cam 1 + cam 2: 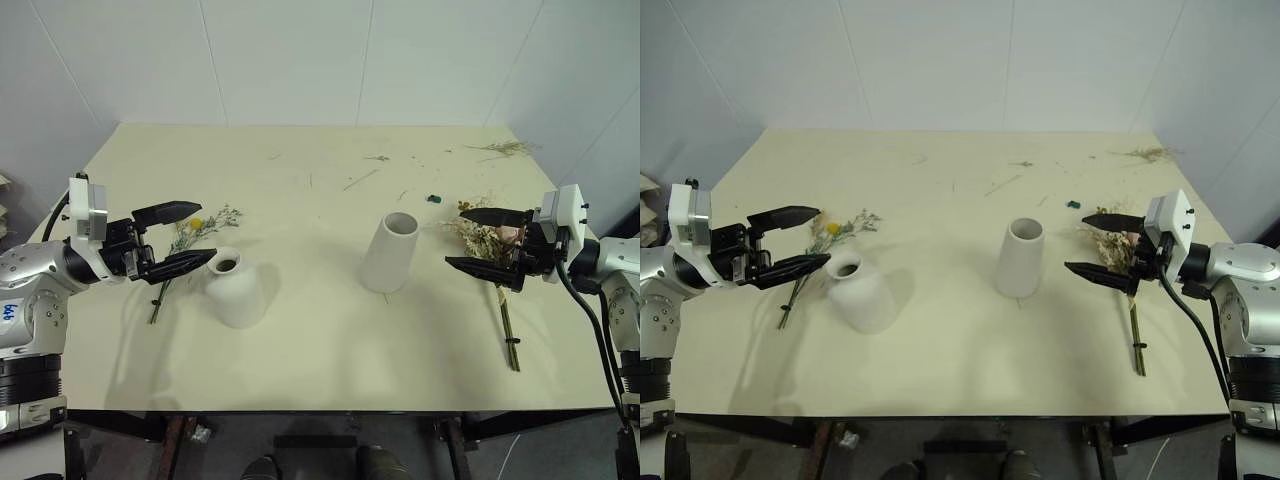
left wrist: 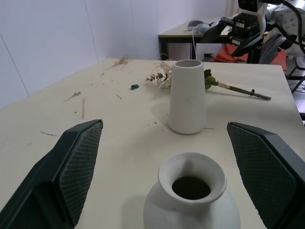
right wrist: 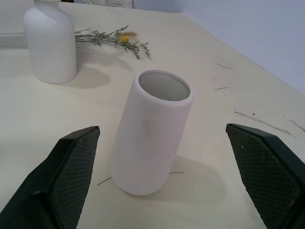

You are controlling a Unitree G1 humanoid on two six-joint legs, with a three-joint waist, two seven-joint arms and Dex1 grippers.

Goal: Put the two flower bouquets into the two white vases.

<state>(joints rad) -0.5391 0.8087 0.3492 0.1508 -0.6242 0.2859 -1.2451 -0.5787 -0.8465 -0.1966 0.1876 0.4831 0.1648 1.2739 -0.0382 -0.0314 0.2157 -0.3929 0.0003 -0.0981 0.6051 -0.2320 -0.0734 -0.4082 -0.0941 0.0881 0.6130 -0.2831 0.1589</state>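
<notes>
While both arms hover above the pale cream table (image 1: pixel 320 330), each of the 2 grippers is spread wide and grasps nothing. The left gripper (image 1: pixel 187 237), with its 2 black fingers apart, hangs over the table's left side, just beside the short bell-shaped matte white vase (image 1: pixel 234 288) with the narrow neck; in the left wrist view that vase's small dark mouth sits between the fingers (image 2: pixel 76 171) and close in front of them. The thin green-stemmed sprig with a yellow flower (image 1: pixel 190 240) lies flat on the table beside this vase, on its left, partly under the left gripper, its stem running toward the near edge.

The taller tapered matte white vase with the wide mouth (image 1: pixel 392 252) stands upright near the table's middle, well apart from the short vase. In the right wrist view it stands between the right gripper's fingers (image 3: pixel 71 176) but ahead of them, untouched. The right gripper (image 1: pixel 482 240) hangs over the table's right side, its fingers released and pointing toward the tall vase. Beneath it lies the big bunch of pink roses, white daisies, green leaves and beige dried grasses (image 1: pixel 478 236), flat on the table, its green stems (image 1: pixel 508 335) reaching toward the near edge.

Loose dried twig scraps (image 1: pixel 505 149) lie near the far right corner, and a small dark green bit (image 1: pixel 434 199) rests behind the bunch.
</notes>
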